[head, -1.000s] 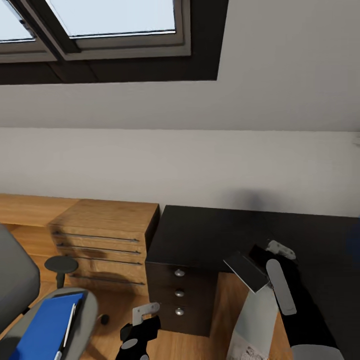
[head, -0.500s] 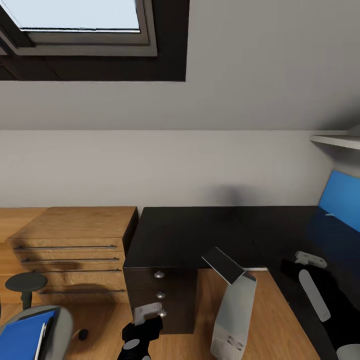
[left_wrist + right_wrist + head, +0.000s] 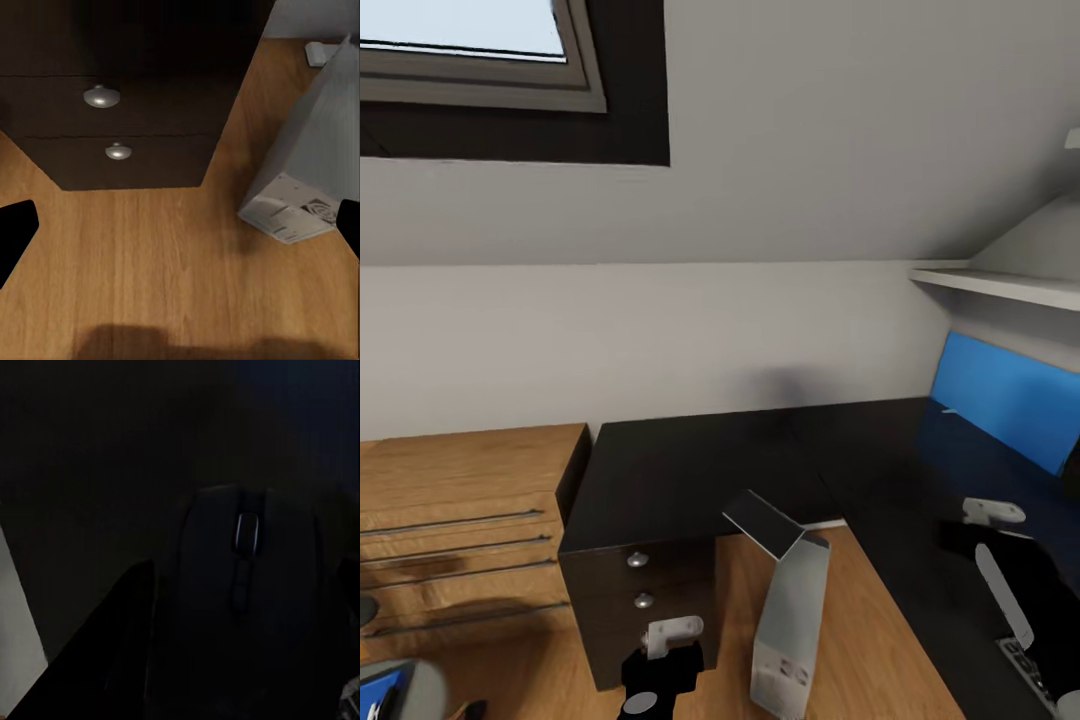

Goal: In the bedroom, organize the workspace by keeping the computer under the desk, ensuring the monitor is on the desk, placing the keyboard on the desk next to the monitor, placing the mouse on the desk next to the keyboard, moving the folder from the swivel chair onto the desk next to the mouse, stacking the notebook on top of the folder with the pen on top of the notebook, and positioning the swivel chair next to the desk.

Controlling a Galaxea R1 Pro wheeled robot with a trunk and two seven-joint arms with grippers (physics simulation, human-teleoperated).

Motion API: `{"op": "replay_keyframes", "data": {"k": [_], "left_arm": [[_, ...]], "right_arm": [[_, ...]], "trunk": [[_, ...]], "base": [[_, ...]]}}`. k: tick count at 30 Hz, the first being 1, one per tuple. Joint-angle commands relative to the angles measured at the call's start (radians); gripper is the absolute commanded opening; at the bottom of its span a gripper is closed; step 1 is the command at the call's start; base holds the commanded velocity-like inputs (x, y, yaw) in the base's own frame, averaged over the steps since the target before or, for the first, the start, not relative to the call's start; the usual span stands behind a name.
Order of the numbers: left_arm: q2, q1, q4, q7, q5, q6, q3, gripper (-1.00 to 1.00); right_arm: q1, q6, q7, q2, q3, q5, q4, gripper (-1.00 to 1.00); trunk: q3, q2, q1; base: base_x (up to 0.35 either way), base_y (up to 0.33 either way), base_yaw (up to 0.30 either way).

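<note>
The black desk [image 3: 690, 470] runs from a drawer unit [image 3: 645, 600] round to a blue back panel [image 3: 1000, 400]. The light grey computer [image 3: 790, 630] stands tilted on the floor in the desk's inner corner and also appears in the left wrist view [image 3: 307, 165]. My left gripper [image 3: 660, 675] hangs open above the floor in front of the drawers. My right gripper [image 3: 960, 540] is over the desk's right wing, and the black mouse [image 3: 244, 592] sits between its fingers. A corner of the keyboard [image 3: 1028, 662] shows beneath that arm. The swivel chair's seat [image 3: 410, 695] with a sliver of blue folder [image 3: 378, 692] is at the bottom left.
A wooden chest of drawers [image 3: 450, 530] stands against the wall left of the desk. A white shelf [image 3: 1000, 285] hangs over the blue panel. Wooden floor [image 3: 172, 270] lies between the drawer unit and the computer. A roof window [image 3: 460, 40] is at the upper left.
The camera has swung to the right, so the chair and folder have slid almost out at the left. The blue panel and shelf have come in at the right.
</note>
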Motion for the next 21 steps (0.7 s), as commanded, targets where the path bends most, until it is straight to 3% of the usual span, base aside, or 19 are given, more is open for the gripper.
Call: {"op": "replay_keyframes", "data": {"k": [1,7,10,15,21], "left_arm": [[0.000,-0.001,-0.001,0.007,0.005,0.003,-0.002,1.00],[0.000,-0.001,-0.001,0.006,0.006,0.003,-0.002,1.00],[0.000,-0.001,-0.001,0.006,0.006,0.003,-0.003,1.00],[0.000,-0.001,-0.001,0.004,0.005,0.003,-0.004,1.00],[0.000,-0.001,-0.001,0.004,0.005,0.003,-0.008,1.00]], "right_arm": [[-0.001,0.004,0.009,-0.005,0.004,0.015,0.000,-1.00],[-0.001,0.003,0.139,-0.010,0.012,0.177,0.032,-1.00],[-0.001,-0.001,0.226,-0.009,0.011,0.302,0.071,-1.00],[-0.001,-0.041,0.293,-0.006,0.013,0.362,0.092,-1.00],[-0.001,-0.089,0.306,-0.002,0.015,0.369,0.117,-1.00]], "trunk": [[-0.001,-0.001,0.000],[0.004,-0.001,0.000],[0.006,-0.001,0.000],[0.009,-0.001,0.000],[0.009,-0.001,0.000]], "base": [[0.000,0.000,-0.288],[0.000,0.000,-0.284],[0.000,0.000,-0.282],[0.000,0.000,-0.219],[0.000,0.000,-0.019]]}}
